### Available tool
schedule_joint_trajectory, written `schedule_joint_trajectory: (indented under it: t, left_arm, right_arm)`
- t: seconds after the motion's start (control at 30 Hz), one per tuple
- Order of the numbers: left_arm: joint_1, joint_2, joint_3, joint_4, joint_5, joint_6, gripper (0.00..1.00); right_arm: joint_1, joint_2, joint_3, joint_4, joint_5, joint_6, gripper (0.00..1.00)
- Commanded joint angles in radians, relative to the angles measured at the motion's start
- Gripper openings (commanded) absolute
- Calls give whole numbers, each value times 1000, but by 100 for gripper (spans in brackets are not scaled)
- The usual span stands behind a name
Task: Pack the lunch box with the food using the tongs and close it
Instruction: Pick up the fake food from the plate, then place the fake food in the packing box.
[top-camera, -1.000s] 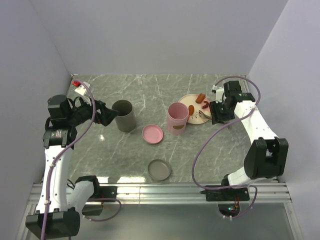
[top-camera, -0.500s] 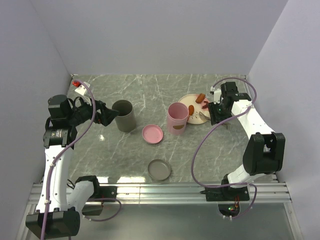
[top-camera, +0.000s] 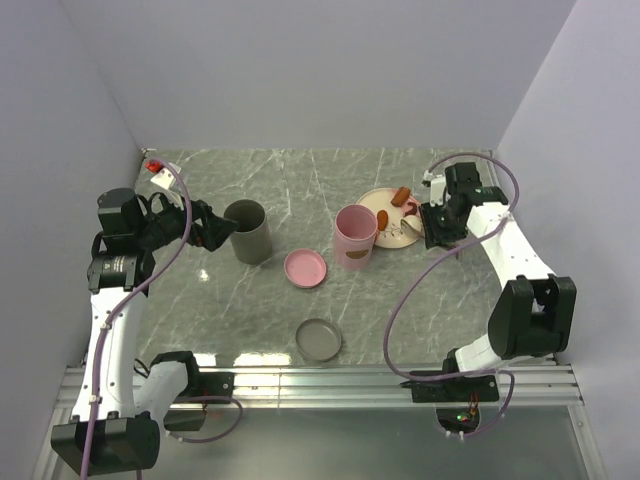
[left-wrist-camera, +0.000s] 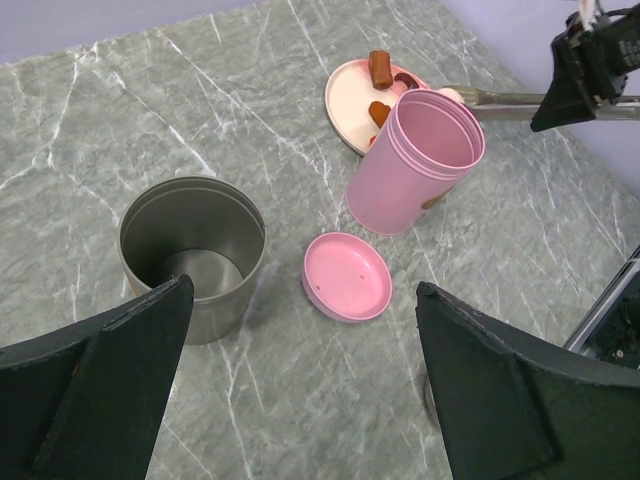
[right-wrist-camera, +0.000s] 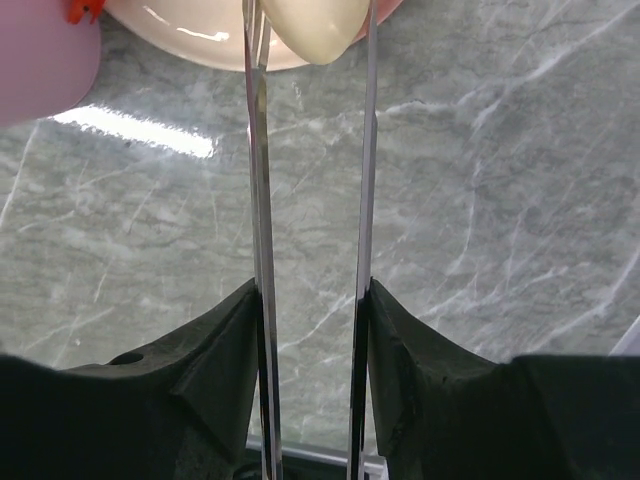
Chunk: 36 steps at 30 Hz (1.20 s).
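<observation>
One pink lunch box (top-camera: 355, 237) stands upright and lidless mid-table, with its pink lid (top-camera: 305, 268) flat just beside it. Just beside it on the other side, the plate (left-wrist-camera: 352, 100) carries the reddish-brown food (top-camera: 401, 195). The right gripper (right-wrist-camera: 312, 300) clamps the tongs (right-wrist-camera: 259, 150), whose arms are squeezed narrow on either side of a pale cream piece (right-wrist-camera: 315, 25) at the plate's rim. The left gripper (top-camera: 215, 232) gapes wide and holds nothing, near a grey canister (top-camera: 248, 230).

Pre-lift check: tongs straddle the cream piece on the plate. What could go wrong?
1. The cream piece looks smooth and rounded between the thin arms of the tongs; it may squirt out when the right gripper squeezes.
2. The open lunch box stands right beside the plate; a swing could tip it.
</observation>
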<state>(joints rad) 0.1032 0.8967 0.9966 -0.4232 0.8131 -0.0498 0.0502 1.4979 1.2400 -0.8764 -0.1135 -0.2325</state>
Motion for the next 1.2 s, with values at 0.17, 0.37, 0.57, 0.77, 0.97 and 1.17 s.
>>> schedule_joint_trajectory:
  t: [0.17,0.37,0.57,0.77,0.97,1.17]
  left_arm:
    - [0,-1,36,23,-9,-27,99]
    - [1,28,65,6,-5,-30,100]
    - [0,38,80,1,-8,-41,99]
    - [-2,50,85,4,-5,-50,99]
    - [0,65,83,-2,-2,-52,99]
    - [0,77,100,-12,-9,-45,99]
  right_arm:
    - [-32,-129,195,-133,-26,-33,47]
    - [-26,-149,337,-243,-152,-30,47]
    - [25,-174,395,-280,-250,-36,47]
    - [112,-189,375,-291,-278,-50,47]
    - [207,-196,335,-285,-242,-56,47]
    - [267,-173,312,-266,-187,-41,49]
